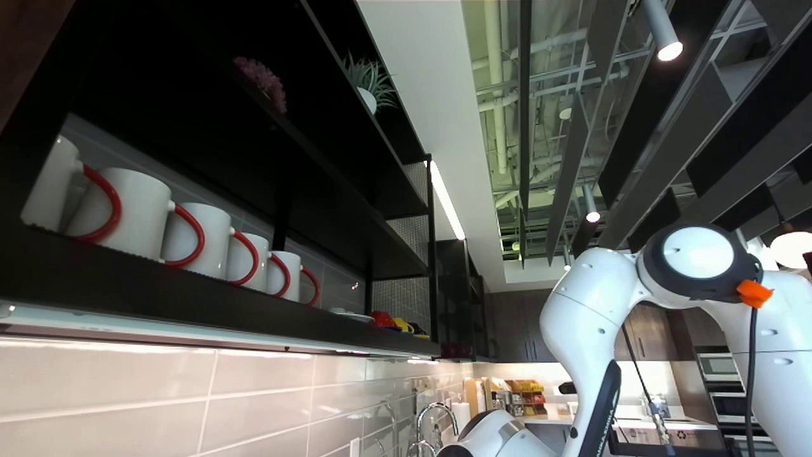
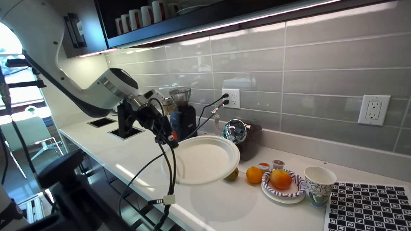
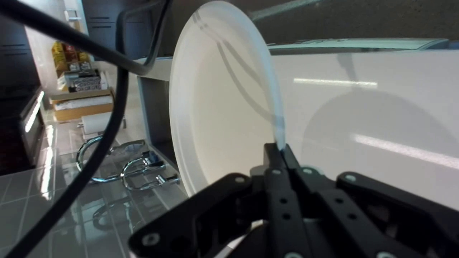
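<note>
White plate (image 3: 222,96) is pinched at its rim by my gripper (image 3: 281,147); from the wrist view I see its fingertips (image 3: 271,154) clamped with only the thin edge between them. The plate is tilted and in the air, apart from the white counter (image 2: 141,154), where a round shadow falls. Black cables (image 3: 121,86) loop across my wrist view, and cables also cross before the plate in an exterior view. Beyond the plate there, I make out a coffee grinder (image 2: 184,120) and a dark container (image 2: 252,141) with a mirror-like round lid (image 2: 234,131). A greenish round thing (image 2: 233,175) is partly hidden by the plate's edge, near an orange (image 2: 254,175). Further along, a reddish-orange fruit (image 2: 280,179) rests in a patterned bowl (image 2: 301,186), just beside a paper cup (image 2: 318,184) and then a checkered board (image 2: 366,205). Up high, white mugs (image 1: 143,209) with red handles line a black shelf (image 1: 190,292).
</note>
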Motion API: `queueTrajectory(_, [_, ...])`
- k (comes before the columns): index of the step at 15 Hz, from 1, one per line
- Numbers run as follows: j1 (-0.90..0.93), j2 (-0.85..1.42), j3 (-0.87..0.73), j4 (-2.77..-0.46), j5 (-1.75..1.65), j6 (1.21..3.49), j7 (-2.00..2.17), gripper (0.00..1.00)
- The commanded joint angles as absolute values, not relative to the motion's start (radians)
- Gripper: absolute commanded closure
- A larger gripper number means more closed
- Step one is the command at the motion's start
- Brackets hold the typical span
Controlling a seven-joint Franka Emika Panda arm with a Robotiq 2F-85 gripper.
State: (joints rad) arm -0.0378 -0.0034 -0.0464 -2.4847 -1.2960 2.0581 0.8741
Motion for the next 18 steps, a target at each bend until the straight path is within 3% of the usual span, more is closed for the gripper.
queueTrajectory(1, [-0.002, -0.161, -0.003, -2.570, -1.374, 1.981, 0.835, 0.99])
queueTrajectory(14, [0.084, -0.553, -0.001, -2.633, -1.591, 2.247, 0.536, 0.99])
queueTrajectory(18, [0.086, -0.515, 0.007, -2.596, -1.553, 2.223, 0.552, 0.98])
